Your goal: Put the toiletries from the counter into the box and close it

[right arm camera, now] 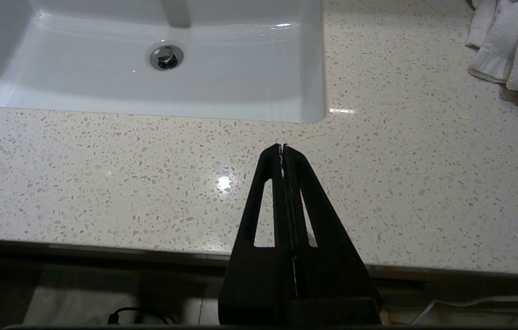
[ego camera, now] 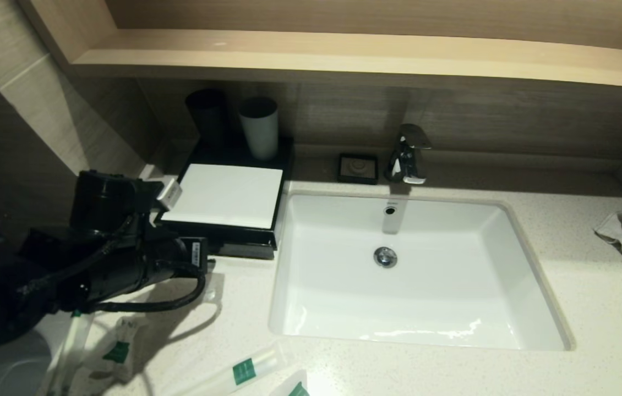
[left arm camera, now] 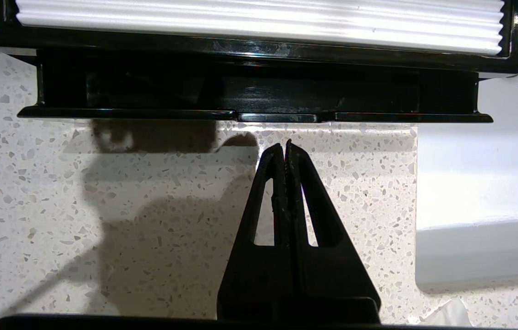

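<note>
Risk: my left gripper [left arm camera: 285,145] has its tips pressed together, holding nothing, just short of the drawer's front lip [left arm camera: 277,117]. If I push from here I judge I would close the box [ego camera: 227,195] with nothing in it, since the toiletries [ego camera: 244,370] lie on the counter [ego camera: 592,330] at the bottom left of the head view.
Cause: the lip is thin and glossy; closed tips could slide under or over it, or shove the whole box back toward the cups [ego camera: 258,127].
Second risk: my forearm hangs over the packets at lower left, so a sweep could drag one [ego camera: 118,352] off the edge.
Left arm pose: reaching in from the left of the head view, low over the counter, pincer angled steeply down towards the drawer front.
Right gripper [right arm camera: 283,147]: tips together, empty, parked over the counter's front edge, sink [right arm camera: 240,105] beyond it.
Drawer: pulled out, interior dark; I cannot tell what is inside.
</note>
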Controlling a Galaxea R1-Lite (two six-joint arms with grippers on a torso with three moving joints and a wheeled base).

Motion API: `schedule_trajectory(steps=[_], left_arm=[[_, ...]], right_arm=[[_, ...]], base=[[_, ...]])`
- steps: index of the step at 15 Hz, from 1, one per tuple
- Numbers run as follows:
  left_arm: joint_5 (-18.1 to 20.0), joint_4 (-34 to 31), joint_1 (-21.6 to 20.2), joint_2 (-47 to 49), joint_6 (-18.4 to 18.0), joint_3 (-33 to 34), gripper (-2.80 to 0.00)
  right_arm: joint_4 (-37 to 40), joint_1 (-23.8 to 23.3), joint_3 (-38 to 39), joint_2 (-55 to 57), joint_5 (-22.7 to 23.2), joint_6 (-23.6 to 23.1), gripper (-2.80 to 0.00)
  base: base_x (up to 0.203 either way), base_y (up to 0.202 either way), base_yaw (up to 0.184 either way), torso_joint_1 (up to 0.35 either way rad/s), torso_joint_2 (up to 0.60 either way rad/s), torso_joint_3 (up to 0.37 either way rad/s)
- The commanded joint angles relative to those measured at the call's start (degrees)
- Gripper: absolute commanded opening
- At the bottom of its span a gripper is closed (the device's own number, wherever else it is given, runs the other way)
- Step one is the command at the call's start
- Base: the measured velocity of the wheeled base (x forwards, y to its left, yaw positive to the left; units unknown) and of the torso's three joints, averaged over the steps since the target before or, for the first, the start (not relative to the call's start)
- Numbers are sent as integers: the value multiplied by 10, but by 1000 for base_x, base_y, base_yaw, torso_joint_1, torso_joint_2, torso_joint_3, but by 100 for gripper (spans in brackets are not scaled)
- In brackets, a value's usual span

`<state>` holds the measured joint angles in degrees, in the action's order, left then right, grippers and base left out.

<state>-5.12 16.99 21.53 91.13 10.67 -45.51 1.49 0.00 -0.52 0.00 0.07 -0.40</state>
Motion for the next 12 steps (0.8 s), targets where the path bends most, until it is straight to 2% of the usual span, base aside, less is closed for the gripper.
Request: schedule_trajectory(steps=[1, 12], left_arm=[[0, 2, 0, 9, 1, -1, -280], [1, 2, -1, 27, 13, -25, -280]], right_arm=[[0, 0, 0, 0, 0, 0, -280], [0, 0, 0, 0, 0, 0, -280]], base=[[0, 0, 0, 0, 0, 0], [0, 0, 0, 0, 0, 0]])
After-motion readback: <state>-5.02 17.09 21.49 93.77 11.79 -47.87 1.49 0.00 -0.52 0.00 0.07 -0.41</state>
